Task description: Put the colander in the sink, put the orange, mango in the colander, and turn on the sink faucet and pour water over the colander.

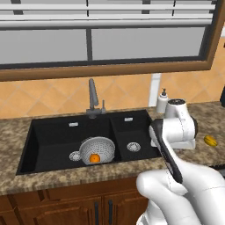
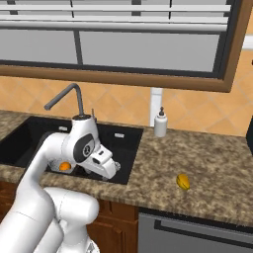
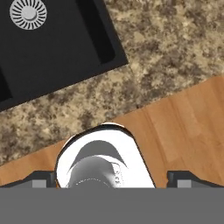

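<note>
- While the colander [image 1: 97, 150] sat in the left basin of the black double sink [image 1: 48, 143], just beside that basin's round silver drain, the orange [image 1: 94, 158] lay inside it, toward the near rim.
- Orange also showed in the right base view [image 2: 64, 167], partly hidden behind the arm.
- Right basin held only its drain [image 1: 133, 146]; same drain sat at the top left of the hand view [image 3: 28, 14].
- Mango [image 1: 210, 140] was outside the colander, lying on the granite counter [image 2: 207, 158] well right of the sink; seen too in the right base view [image 2: 183, 182].
- Sink faucet [image 1: 92, 97] stood behind the left basin; water flow could not be told.
- White soap dispenser [image 1: 162, 101] stood on the counter at the sink's back right corner.
- Gripper [image 3: 111, 181] hung over the sink's front right corner, counter edge and wood floor; jaws spread wide, fingertips [image 3: 186, 178] at the frame's two sides, nothing between them, touching nothing.
</note>
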{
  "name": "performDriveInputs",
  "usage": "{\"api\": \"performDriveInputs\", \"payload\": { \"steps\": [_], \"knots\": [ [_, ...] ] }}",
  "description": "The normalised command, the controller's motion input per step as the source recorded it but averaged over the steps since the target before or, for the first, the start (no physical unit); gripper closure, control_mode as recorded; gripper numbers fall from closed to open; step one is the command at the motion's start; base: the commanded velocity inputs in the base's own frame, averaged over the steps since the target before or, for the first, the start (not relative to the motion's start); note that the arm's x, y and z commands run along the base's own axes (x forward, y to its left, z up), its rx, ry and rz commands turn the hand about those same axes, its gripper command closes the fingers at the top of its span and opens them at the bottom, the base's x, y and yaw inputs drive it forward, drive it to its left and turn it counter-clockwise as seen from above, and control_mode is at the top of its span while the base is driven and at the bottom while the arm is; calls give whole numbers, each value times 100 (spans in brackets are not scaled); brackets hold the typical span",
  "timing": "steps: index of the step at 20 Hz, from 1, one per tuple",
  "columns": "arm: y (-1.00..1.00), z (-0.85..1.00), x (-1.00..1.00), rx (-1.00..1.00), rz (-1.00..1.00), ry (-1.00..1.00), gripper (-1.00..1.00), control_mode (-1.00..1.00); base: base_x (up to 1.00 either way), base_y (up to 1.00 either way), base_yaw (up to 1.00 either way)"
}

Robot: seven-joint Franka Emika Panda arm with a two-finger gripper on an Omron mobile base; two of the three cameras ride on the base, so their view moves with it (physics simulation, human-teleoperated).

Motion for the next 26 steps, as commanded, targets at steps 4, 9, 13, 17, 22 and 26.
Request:
{"api": "performDriveInputs", "payload": {
  "steps": [4, 9, 13, 17, 22, 26],
  "knots": [
    [-95, 5, -5, 6, 15, -1, -100, -100, 0, 0, 0],
    [-92, 1, 0, 4, 19, -9, -100, -100, 0, 0, 0],
    [-93, 0, 9, 0, 14, -5, -100, -100, 0, 0, 0],
    [-90, 0, 13, 2, 7, 1, -100, -100, 0, 0, 0],
    [-74, 4, 14, 9, 7, -4, -100, -100, 0, 0, 0],
    [-32, 3, 56, 2, 8, 0, -100, -100, 0, 0, 0]
  ]
}}
